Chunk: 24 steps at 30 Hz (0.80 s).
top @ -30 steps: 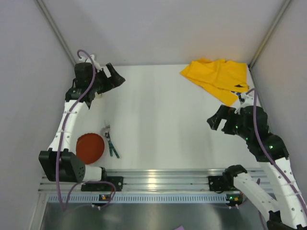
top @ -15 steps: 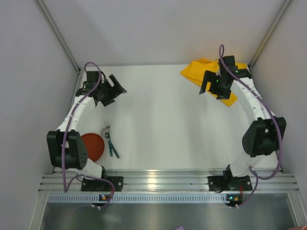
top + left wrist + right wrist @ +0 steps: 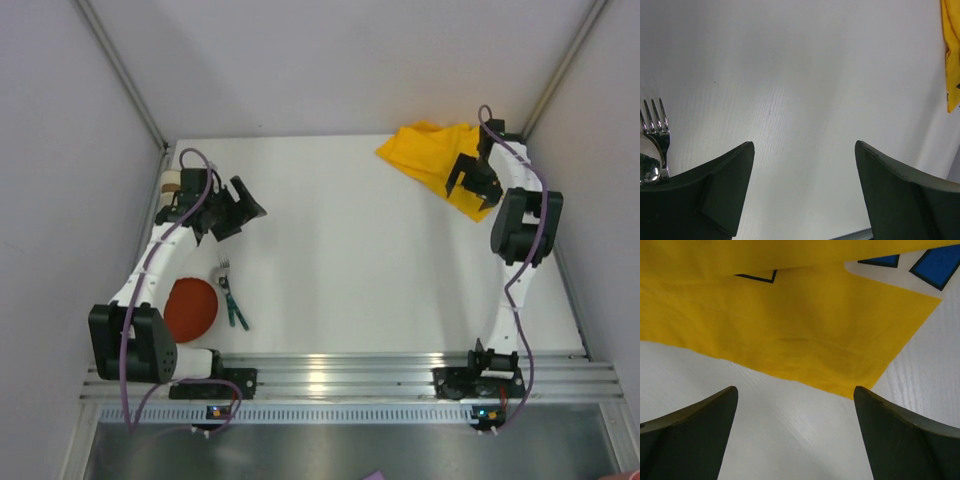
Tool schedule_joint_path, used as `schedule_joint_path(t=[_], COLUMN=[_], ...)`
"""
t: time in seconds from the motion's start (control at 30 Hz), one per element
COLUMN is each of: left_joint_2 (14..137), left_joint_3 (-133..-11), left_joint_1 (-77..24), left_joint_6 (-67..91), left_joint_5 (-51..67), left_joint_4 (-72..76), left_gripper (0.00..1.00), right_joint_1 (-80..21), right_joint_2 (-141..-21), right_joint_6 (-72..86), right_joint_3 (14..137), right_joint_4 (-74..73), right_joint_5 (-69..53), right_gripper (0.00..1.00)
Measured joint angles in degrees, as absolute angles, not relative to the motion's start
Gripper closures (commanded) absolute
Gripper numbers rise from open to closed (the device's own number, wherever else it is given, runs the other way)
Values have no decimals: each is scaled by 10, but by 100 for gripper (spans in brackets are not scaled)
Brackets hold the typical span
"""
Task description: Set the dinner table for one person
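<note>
Right wrist shows your right gripper (image 3: 795, 390) wide above the cloth (image 3: 790, 335) in the far right corner of the table (image 3: 340, 270) (left gripper (image 3: 803, 145) wide, empty too), so descend squarely onto its hem.

The dinner table (image 3: 340, 250) has a white, matt top with a fine linear grain, edged by a ribbed, bright aluminium rail (image 3: 340, 372). The yellow cloth (image 3: 790, 330) is soft, matt fabric with creases. The fork (image 3: 656, 122) and spoon (image 3: 648, 162) are polished, mirror-bright metal.
</note>
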<state>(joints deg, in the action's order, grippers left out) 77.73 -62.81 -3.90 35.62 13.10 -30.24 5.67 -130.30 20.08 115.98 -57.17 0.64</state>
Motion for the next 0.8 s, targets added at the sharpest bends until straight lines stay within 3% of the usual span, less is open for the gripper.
schedule_joint_path(t=[0.13,0.23,0.27,0.43,0.47,0.57,0.8], left_joint_2=[774,774,774,774,774,774,774], left_joint_3=[-624,-624,-625,-625,-625,-625,-625], left_joint_1=[-39,-39,-39,-39,-39,-39,-40], left_joint_6=[355,351,349,345,345,345,345], left_joint_5=[132,132,132,132,132,133,139], left_joint_4=[-307,-311,-313,-316,-317,-317,-317], left_gripper=[14,14,14,14,14,15,15], right_joint_1=[54,53,52,50,49,47,18], right_joint_2=[-1338,-1346,-1346,-1344,-1343,-1340,-1301], right_joint_6=[196,192,190,178,176,170,173], right_joint_3=[1159,1159,1157,1147,1145,1138,1077], right_joint_4=[-584,-586,-584,-583,-583,-583,-562], right_joint_5=[22,32,35,49,50,60,30], right_gripper=[2,16,28,63,81,100,100])
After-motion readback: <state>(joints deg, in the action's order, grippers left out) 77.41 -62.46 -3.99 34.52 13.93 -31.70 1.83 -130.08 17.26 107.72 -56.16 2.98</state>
